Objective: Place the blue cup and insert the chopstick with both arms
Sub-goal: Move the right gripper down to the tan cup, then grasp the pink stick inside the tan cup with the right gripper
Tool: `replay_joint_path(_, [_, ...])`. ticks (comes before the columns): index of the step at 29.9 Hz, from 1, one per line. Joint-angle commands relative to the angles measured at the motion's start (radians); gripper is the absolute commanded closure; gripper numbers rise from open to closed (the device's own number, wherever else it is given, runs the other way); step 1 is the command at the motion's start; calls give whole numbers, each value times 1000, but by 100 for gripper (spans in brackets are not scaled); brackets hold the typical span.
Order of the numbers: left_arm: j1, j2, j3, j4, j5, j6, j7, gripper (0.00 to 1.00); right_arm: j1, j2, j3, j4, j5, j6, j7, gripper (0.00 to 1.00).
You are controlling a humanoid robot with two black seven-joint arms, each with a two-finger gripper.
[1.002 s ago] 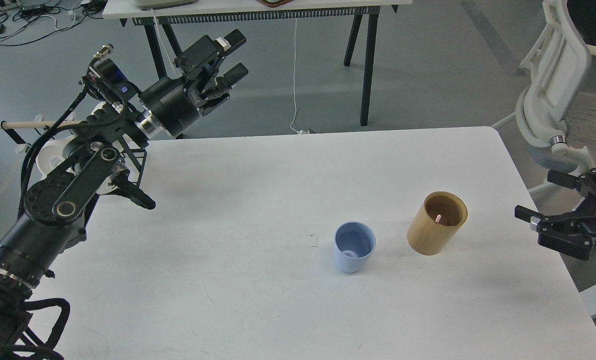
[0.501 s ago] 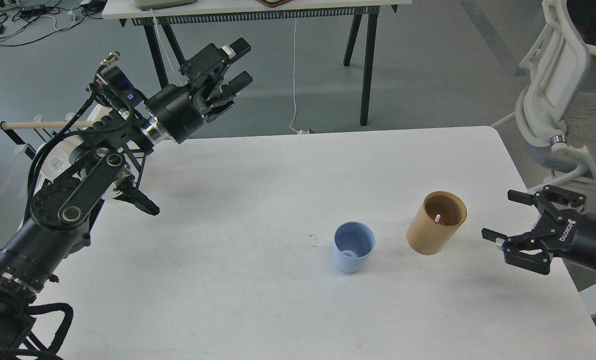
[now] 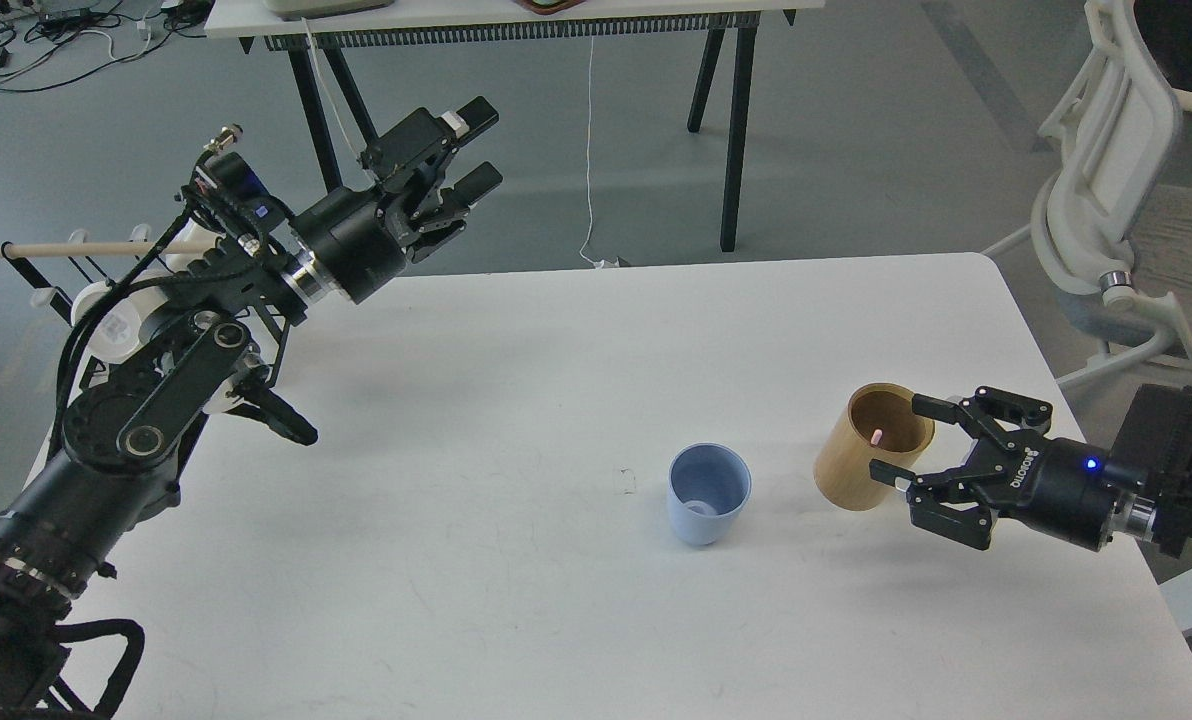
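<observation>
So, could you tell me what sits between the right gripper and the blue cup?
In the head view, the tan holder stands between the right gripper and the blue cup, with a pink chopstick tip showing inside it.

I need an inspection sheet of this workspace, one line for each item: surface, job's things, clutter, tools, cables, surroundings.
Surface: white table, faint scuffs, a small dark mark left of the cup.
Job's things: blue cup upright, nothing in it; pink chopstick tip shows inside the tan holder.
Clutter: nothing seen on the table.
Tools: right tool open, fingers at the holder's right side, contact unclear; left tool open, raised beyond the far left corner, holding nothing.
Cables: black cables along the left arm; white cord hanging from the far desk.
Surroundings: far desk, white chair, wooden rod with white mugs at left.
</observation>
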Motion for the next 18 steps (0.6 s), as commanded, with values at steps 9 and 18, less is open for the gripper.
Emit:
replay_joint_path(9, [2, -1, 2, 6, -1, 0, 0, 3, -2, 48, 1, -35, 1, 0, 0, 37])
replay_joint_path(18, [19, -3, 3, 8, -1, 0, 0, 3, -2, 65, 14, -43, 1, 0, 0, 48])
